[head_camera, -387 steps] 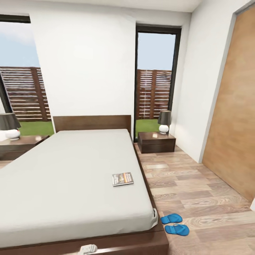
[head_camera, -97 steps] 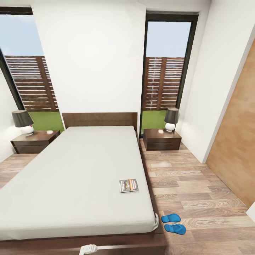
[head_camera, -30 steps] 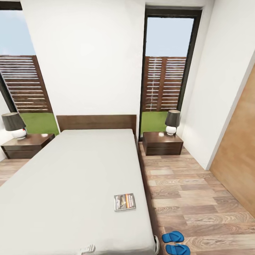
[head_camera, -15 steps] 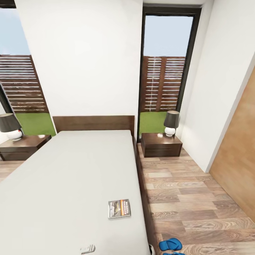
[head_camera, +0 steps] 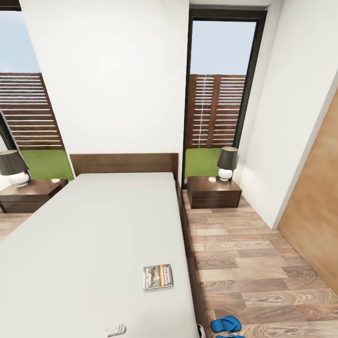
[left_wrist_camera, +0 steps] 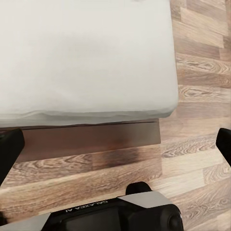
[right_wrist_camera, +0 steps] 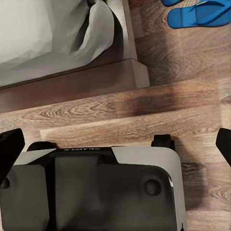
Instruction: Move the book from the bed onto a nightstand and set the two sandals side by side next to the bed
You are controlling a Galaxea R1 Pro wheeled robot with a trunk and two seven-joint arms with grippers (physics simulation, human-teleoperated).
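Note:
The book (head_camera: pixel 157 276) lies flat on the white mattress of the bed (head_camera: pixel 94 234), near its right edge and toward the foot. One blue sandal (head_camera: pixel 226 324) lies on the wood floor beside the bed's foot corner, and the second sandal (head_camera: pixel 230 336) is cut off by the picture's lower edge. The right wrist view has both sandals only partly in frame. My left gripper (left_wrist_camera: pixel 115 149) hangs open over the floor by a mattress corner. My right gripper (right_wrist_camera: pixel 115 144) is open over the floor near the bed's foot corner.
A nightstand (head_camera: pixel 214 192) with a lamp (head_camera: pixel 227 163) stands right of the headboard, and another nightstand (head_camera: pixel 28 195) with a lamp (head_camera: pixel 13 167) stands left. A strip of plank floor (head_camera: pixel 253 253) runs between bed and right wall. A wooden door (head_camera: pixel 319 211) is on the right.
Over the earlier frames the camera moved closer to the bed, so book and sandals slid down the picture. Nothing differs in the last half second.

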